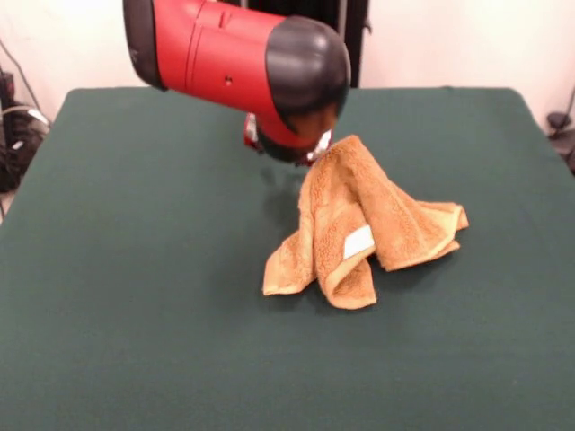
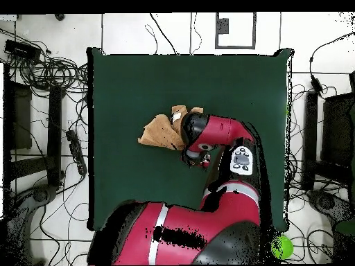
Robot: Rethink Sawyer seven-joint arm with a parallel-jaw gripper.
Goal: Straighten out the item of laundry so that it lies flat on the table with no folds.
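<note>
The orange-tan towel (image 1: 359,215) stands in a tent shape near the middle of the dark green table (image 1: 135,269). Its top is pulled up to a peak and its lower corners rest on the table. A small white tag (image 1: 358,242) shows on a front fold. My gripper (image 1: 322,149) is at that peak, mostly hidden behind the red and black wrist (image 1: 269,63), and is shut on the towel's top. In the overhead view the towel (image 2: 161,129) lies bunched left of the wrist (image 2: 197,135), which covers the gripper.
The red arm (image 2: 229,138) reaches in from the bottom over the table's (image 2: 139,83) right half. Cables and boxes (image 2: 41,69) lie on the floor left of the table. A green ball (image 2: 281,246) sits off the table's lower right corner.
</note>
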